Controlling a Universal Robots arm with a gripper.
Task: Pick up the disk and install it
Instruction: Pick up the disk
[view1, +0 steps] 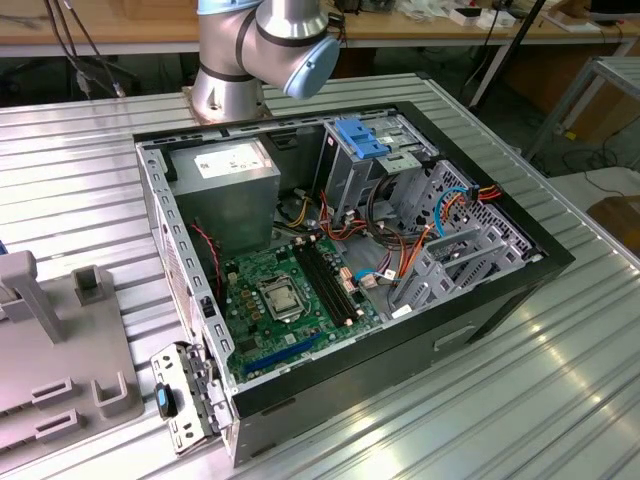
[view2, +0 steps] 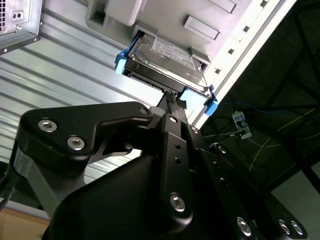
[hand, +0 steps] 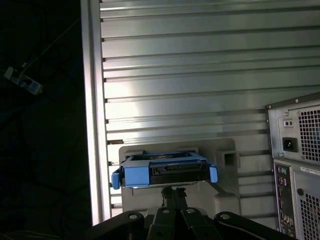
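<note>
While the flat, dark grey metal disk (view2: 165, 60) in its bright blue plastic carrier frame sat in a pale grey plastic holder (hand: 225, 150) on the ribbed metal table (hand: 190, 75), the black gripper (view2: 170, 102) held its fingers shut in the air above the disk. They were not pinching it. The pick-up was still to be done, calling for a sure hold and a lift clear of the holder's walls. Nothing had gone into the open black computer case (view1: 480, 300).
</note>
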